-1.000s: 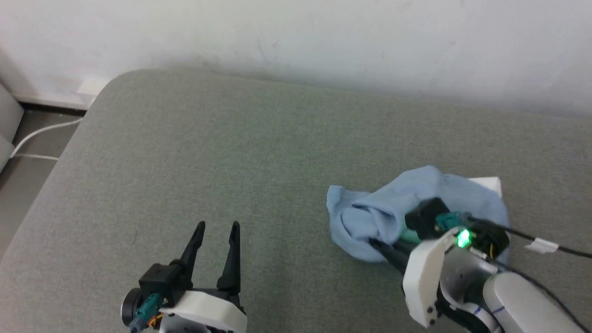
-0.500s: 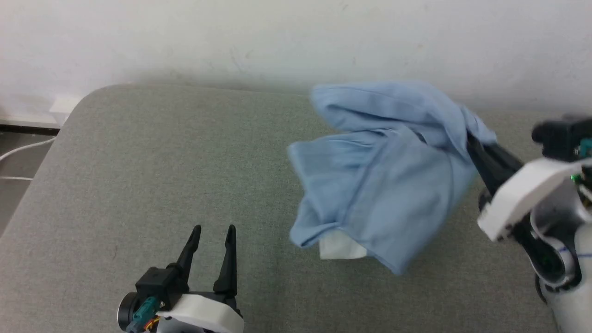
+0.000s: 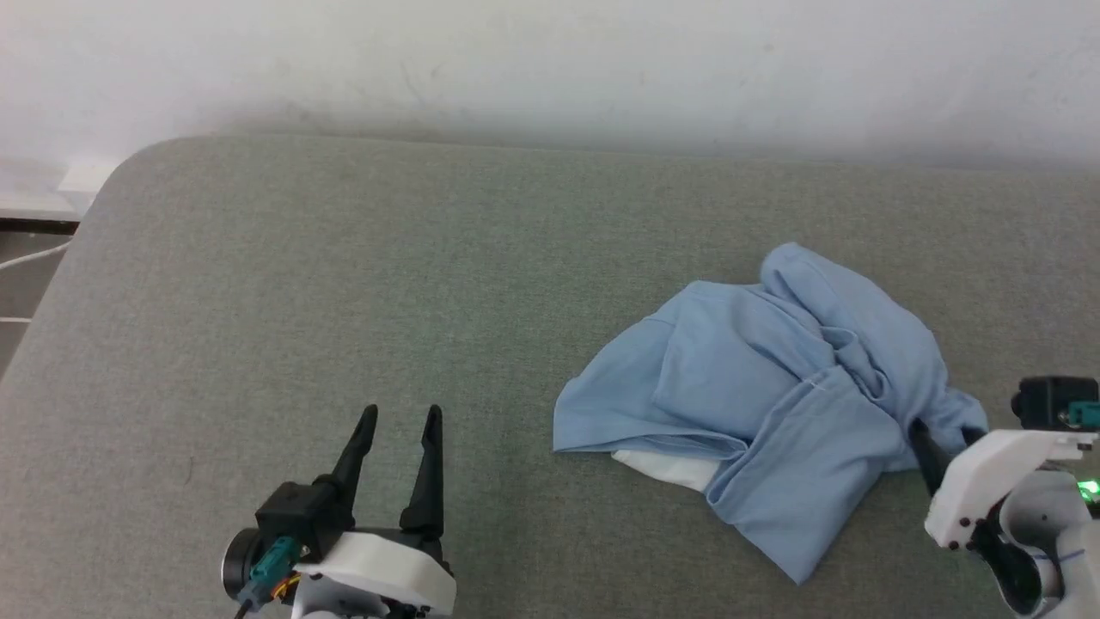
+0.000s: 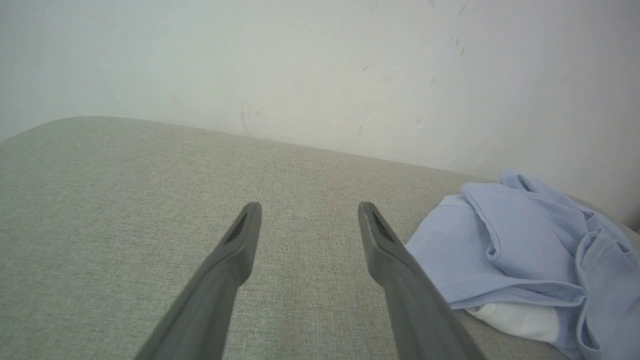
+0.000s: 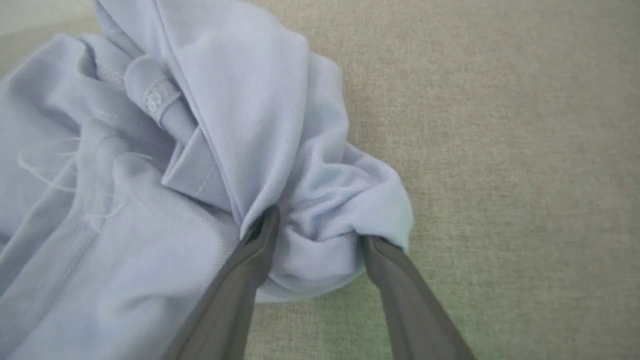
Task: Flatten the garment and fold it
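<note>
The light blue polo shirt (image 3: pixel 773 404) lies crumpled on the grey-green cushion, right of centre, and a strip of its white collar (image 3: pixel 666 468) peeks out under the near edge. My right gripper (image 3: pixel 928 434) is at the shirt's right end. In the right wrist view it (image 5: pixel 317 230) is open, jaws wide apart, with a bunch of the shirt (image 5: pixel 150 175) sitting loosely between the fingers. My left gripper (image 3: pixel 400 417) hovers open and empty at the lower left, well apart from the shirt (image 4: pixel 525 245), which lies to the right of its fingers (image 4: pixel 375 235).
The cushion (image 3: pixel 344 284) runs back to a white wall (image 3: pixel 550 60). Its rounded left edge drops to the floor, where a white cable (image 3: pixel 34 256) lies. Bare cushion stretches left of and behind the shirt.
Half a second ago the right gripper held the shirt up in the air. The shirt now lies on the cushion, more spread out, and the right gripper has come down with open jaws. The camera shifted slightly.
</note>
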Motion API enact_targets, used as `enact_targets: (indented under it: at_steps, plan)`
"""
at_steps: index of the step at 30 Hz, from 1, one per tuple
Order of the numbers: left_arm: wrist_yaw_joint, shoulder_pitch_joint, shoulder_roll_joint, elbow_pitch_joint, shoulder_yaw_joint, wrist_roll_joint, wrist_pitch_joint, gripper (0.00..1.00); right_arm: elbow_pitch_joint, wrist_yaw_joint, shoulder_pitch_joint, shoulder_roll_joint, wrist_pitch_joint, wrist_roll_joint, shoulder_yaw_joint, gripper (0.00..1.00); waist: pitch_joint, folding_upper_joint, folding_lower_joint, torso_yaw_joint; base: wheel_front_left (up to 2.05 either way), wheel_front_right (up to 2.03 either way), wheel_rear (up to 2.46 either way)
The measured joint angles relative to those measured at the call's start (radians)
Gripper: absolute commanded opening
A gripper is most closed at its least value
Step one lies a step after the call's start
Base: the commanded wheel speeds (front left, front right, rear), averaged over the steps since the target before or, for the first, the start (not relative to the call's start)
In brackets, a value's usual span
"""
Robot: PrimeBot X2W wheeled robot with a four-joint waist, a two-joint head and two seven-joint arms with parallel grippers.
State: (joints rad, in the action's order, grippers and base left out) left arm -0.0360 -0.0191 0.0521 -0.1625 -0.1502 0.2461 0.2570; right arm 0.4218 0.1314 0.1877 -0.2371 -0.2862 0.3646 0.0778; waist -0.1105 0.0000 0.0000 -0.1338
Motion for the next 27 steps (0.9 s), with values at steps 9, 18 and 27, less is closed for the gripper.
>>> enact_targets:
  at_steps: [9,18,27]
  plan:
    - [-0.007,-0.003,0.000,0.000,0.006,0.008,0.000,1.00,-0.169,0.000,0.036,-0.007,0.247,-0.064,-0.089,1.00,0.025,0.0000,0.0000,0.044,0.00,0.00,0.00]
    - [-0.009,-0.003,-0.001,0.004,-0.022,0.035,0.000,1.00,-0.356,0.000,-0.092,0.047,0.484,-0.162,-0.076,1.00,0.056,0.0000,-0.0001,0.090,0.00,0.00,0.00]
    - [-0.053,-0.078,0.022,-0.053,-0.145,-0.001,-0.169,1.00,-0.451,0.000,-0.198,0.140,0.534,-0.273,-0.026,1.00,0.027,0.0000,0.0000,0.127,0.00,0.00,0.00]
